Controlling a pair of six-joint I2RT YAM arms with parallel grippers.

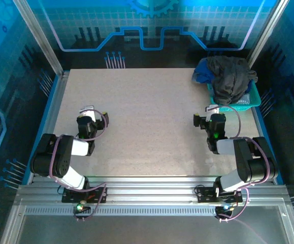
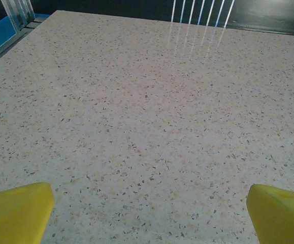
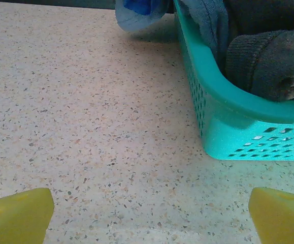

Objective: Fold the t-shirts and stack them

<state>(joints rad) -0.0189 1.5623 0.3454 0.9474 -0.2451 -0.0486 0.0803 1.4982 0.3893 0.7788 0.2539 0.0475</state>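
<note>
1. Both gape wide and empty: left claw (image 1: 88, 111), right claw (image 1: 211, 109).
2. T-shirts (image 1: 230, 79) heap in the teal basket (image 1: 244, 107) at the worktop's (image 1: 147, 127) far right corner.
3. We'd pinch only the topmost charcoal shirt (image 3: 268, 66) and lift it clear.

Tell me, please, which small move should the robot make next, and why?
Probably reach the right hand forward and up over the teal basket toward the charcoal-grey shirt topping the heap. It and the left hand are open and empty, and the basket sits just ahead of the right hand, slightly to its right.
</note>
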